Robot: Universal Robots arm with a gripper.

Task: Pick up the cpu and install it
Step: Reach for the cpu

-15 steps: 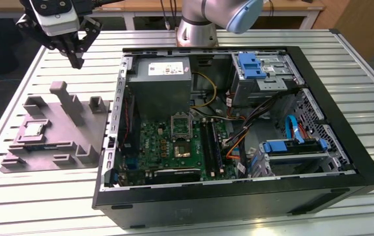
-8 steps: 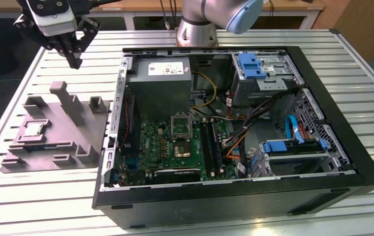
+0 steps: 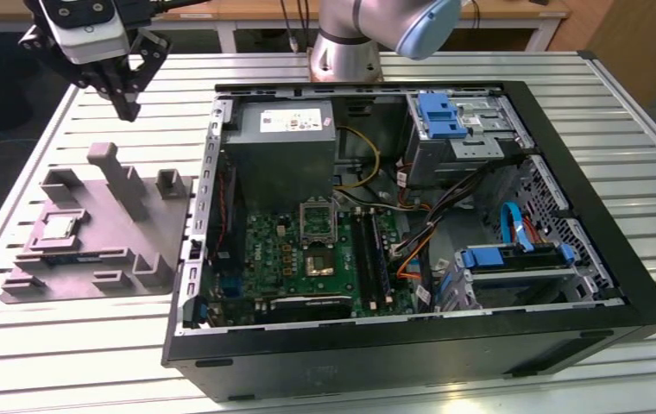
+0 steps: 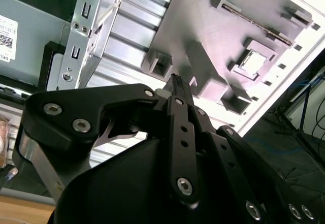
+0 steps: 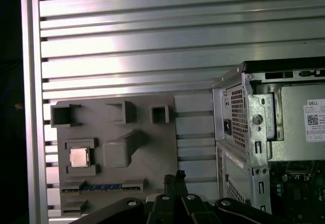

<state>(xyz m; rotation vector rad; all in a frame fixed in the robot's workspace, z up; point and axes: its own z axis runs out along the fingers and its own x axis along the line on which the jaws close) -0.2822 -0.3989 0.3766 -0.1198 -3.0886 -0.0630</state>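
One tool (image 3: pixel 130 102) hangs over the slatted bench (image 3: pixel 75 354) at the exterior view's left, its fingers drawn together to a point with nothing between them, touching nothing. Nearer the camera on that side lies the grey plastic tray (image 3: pixel 75 289), and the cpu (image 3: pixel 58 227) sits flat in a square recess near the tray's left edge, silvery top up, not yet lifted; in the first wrist view the cpu (image 5: pixel 79 157) shows square in its pocket, well apart from the fingertips. Upright blocks (image 3: pixel 115 172) stand on the tray between the tool and the chip, and I judge these the first hazard: a closed tool brought down on a slant could clip one and shove the tray along the bench. Fingers that stay together cannot straddle the chip, and a skewed grip on so thin a part could tip it in its recess or let it drop. Further right stands the open computer case (image 3: pixel 420 354), with the grey power supply (image 3: pixel 282 151) at the back and the green motherboard (image 3: pixel 270 259) in front of it, carrying the cpu socket (image 3: pixel 320 261). Loose cables (image 3: pixel 444 216) run just beside the board, so a chip carried in tilted or turned could snag or seat wrongly and harm the socket contacts.
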